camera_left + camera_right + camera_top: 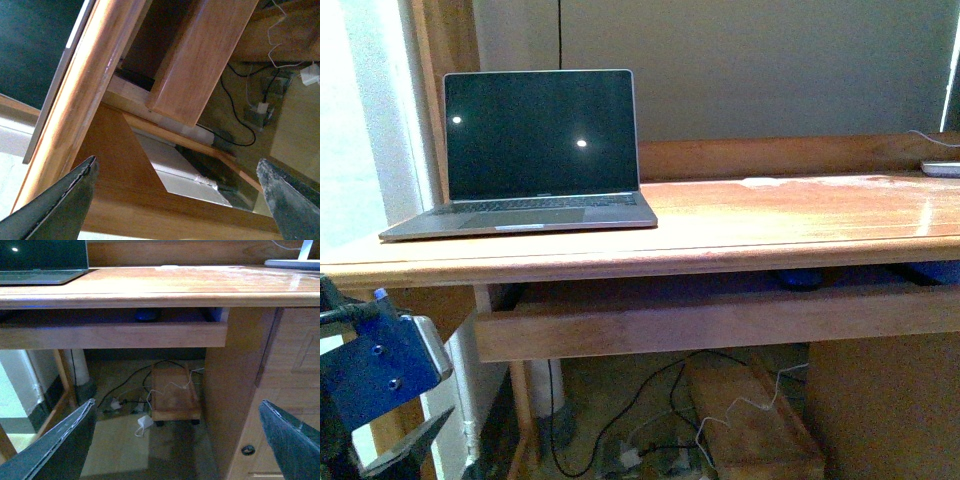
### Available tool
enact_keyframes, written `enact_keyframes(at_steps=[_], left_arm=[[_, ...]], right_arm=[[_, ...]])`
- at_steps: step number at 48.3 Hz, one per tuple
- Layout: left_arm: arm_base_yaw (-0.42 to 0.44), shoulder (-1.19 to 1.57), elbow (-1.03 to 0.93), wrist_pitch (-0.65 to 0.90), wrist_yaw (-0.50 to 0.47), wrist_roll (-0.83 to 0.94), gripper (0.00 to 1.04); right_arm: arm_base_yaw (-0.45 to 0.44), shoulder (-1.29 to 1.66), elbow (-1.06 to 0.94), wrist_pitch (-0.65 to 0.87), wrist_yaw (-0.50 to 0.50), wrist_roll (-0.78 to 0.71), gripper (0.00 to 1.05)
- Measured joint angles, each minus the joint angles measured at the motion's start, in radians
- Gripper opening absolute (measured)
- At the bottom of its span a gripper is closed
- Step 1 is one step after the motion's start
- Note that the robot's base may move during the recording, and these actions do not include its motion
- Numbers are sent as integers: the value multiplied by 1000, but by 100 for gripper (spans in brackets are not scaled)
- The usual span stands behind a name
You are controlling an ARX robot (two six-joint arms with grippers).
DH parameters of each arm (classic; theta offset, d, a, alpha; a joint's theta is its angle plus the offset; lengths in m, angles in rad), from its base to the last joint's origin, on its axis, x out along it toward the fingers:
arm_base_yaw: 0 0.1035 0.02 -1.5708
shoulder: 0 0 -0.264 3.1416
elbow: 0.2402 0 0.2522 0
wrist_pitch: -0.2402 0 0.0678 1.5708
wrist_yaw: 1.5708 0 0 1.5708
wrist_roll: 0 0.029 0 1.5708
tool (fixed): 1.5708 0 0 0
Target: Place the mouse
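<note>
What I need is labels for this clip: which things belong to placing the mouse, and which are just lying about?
Job: mouse, in the pull-out tray under the desktop; left end effector and right end effector, both open, empty.
Lying about: laptop, floor cables and plugs, wooden trolley.

The laptop [535, 150] stands on the left end of the desk top [780, 215], near its front edge. Just beneath the top hangs a pull-out shelf [700, 322], and the mouse [801, 279] lies in it behind the front rail, to the right of the laptop. On the floor under the desk sits a low trolley [752, 425], with cables [620, 420] to its left.
</note>
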Motion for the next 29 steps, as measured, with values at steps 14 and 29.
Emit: enact_keyframes(at_steps=[14, 29], left_arm=[[-3, 177, 161, 23, 88, 100, 97], [0, 302, 319, -7, 189, 182, 97]], right_arm=[[0, 0, 0, 0, 0, 0, 97], [0, 0, 0, 0, 0, 0, 97]])
